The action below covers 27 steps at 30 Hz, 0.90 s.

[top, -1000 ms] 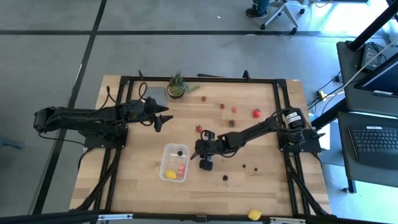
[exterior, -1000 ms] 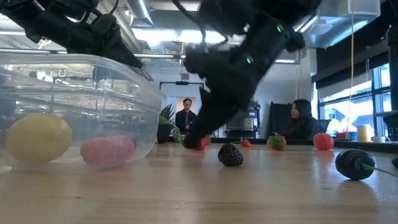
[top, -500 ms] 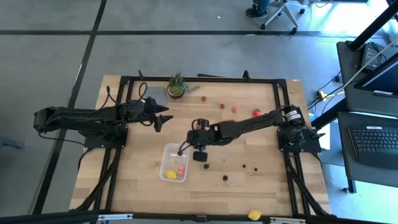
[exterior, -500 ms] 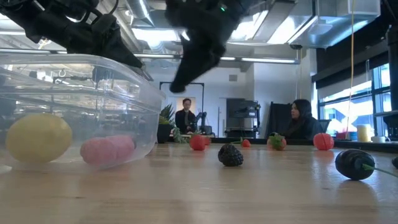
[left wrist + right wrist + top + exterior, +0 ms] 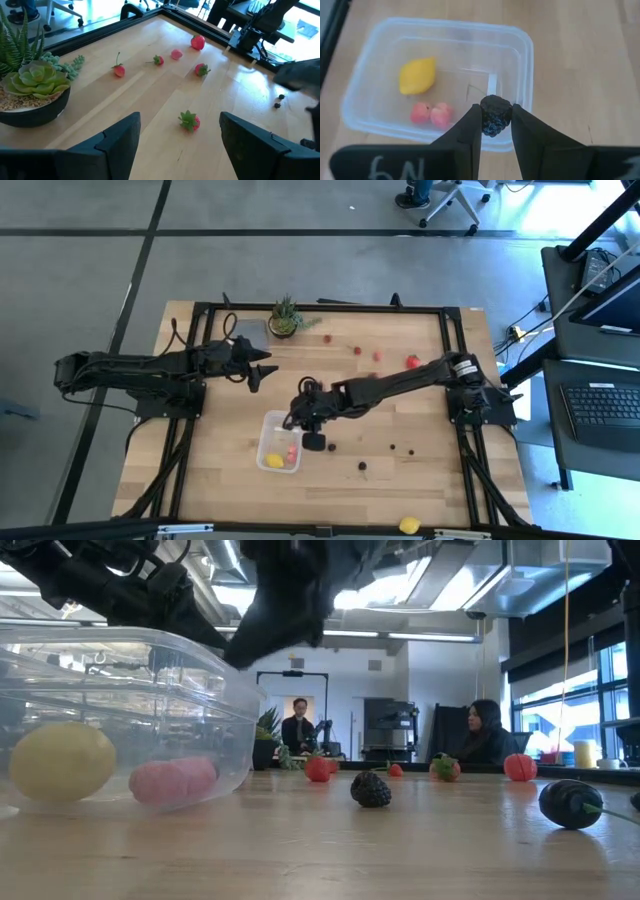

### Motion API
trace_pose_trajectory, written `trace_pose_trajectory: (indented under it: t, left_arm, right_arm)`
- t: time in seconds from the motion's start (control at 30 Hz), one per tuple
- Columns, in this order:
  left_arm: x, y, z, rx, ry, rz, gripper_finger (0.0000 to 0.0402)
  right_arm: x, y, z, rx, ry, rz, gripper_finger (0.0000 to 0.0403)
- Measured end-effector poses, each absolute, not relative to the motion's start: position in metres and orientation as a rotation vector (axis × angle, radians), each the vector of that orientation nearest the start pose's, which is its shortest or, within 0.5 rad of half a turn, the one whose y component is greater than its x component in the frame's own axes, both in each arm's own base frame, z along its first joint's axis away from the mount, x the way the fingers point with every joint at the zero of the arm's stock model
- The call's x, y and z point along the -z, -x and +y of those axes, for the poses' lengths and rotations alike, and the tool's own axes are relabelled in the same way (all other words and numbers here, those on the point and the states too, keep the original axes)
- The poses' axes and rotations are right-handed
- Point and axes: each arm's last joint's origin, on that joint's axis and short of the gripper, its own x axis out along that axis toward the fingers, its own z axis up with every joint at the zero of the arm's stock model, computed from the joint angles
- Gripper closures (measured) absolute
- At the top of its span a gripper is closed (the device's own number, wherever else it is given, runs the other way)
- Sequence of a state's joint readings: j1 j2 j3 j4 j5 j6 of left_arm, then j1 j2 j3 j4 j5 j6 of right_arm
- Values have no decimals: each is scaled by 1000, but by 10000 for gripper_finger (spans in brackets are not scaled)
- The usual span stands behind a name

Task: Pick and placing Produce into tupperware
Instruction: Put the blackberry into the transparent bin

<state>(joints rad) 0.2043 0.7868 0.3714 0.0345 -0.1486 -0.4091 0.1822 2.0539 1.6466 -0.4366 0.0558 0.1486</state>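
- The worktop is seen from above, with the two dark arms reaching in from its sides; loose produce is scattered over its far and right parts.
- The right gripper has been moved, within the last second, from the bare wood beside the tub to a place above the tupperware; its fingers are clenched on a dark berry, which is carried over the tub's far right corner; the release is judged to be the next step.
- The left gripper has not been moved in that time; it is held above the far left part of the worktop, near the potted plant; its fingers are released and nothing is held between them.
- Inside the tupperware a yellow lemon piece and two pink pieces are already lying; so the task is judged to be partly done.
- A strawberry is lying just ahead of the left fingers; smaller red pieces and dark berries are left further off; nothing is seen standing between the carried berry and the tub.
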Motion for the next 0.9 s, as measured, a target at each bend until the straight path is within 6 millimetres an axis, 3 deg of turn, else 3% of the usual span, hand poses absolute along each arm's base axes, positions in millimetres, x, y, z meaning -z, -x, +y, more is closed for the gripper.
trace_pose_trajectory:
  t: [0.33,0.5,0.9]
  left_arm:
    - [-211,-167,39,-422,411,307,140]
    - [-211,-167,39,-422,411,307,140]
    - [-211,-167,39,-422,411,307,140]
  right_arm:
    - [-186,-461,88,-111,-63,881,314]
    - [-184,-462,88,-101,-84,884,305]
    - [-185,-462,88,-104,-81,877,234]
